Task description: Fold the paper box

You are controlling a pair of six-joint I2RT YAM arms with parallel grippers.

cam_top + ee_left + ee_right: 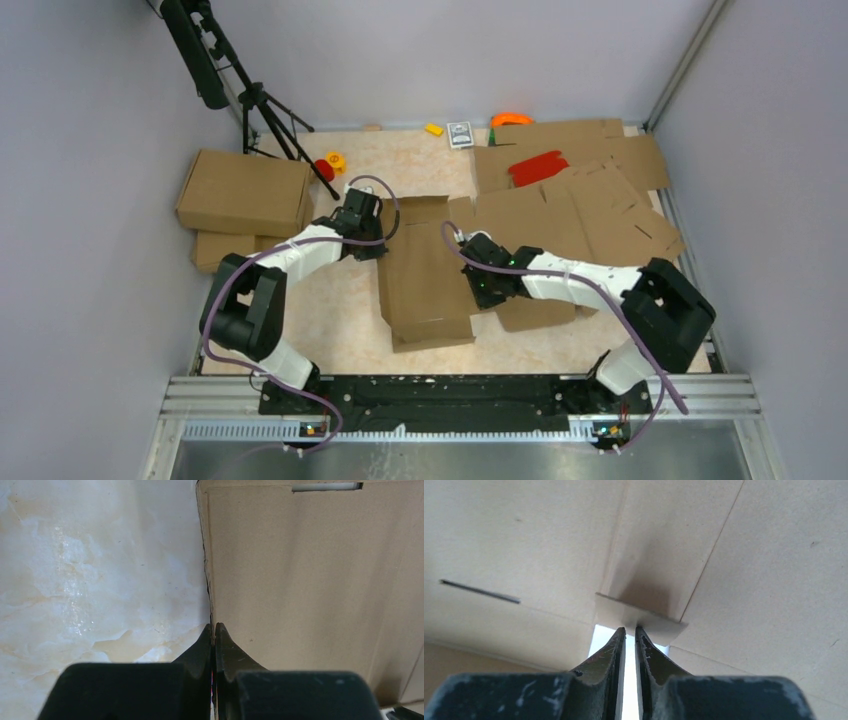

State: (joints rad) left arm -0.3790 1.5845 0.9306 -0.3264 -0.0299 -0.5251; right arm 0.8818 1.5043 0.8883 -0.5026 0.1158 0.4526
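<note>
The paper box point(425, 275) lies in the middle of the marbled desk point(335, 320), a long brown blank running from the centre of the overhead frame down towards the lower centre, with flaps jutting at its upper end.

The left gripper point(375, 243) sits at the box's left edge. In the left wrist view its fingers point(227, 652) are pressed together, tips at the seam where the cardboard wall point(310, 580) meets the bare desk point(100, 580). Whether a thin edge is pinched between them is hard to say from this angle.

The right gripper point(480, 290) is at the box's right edge. In the right wrist view its fingers point(606, 652) stand almost together with a thin slit of light between them and nothing in it. Their tips touch the lower edge of a small cardboard tab point(644, 615) that sticks out from the panels filling that frame.

At the upper left of the overhead frame rests a folded cardboard box point(245, 190). A heap of flat cardboard sheets point(590, 200) spreads across the upper right, with a red piece point(538, 167) lying on it.
</note>
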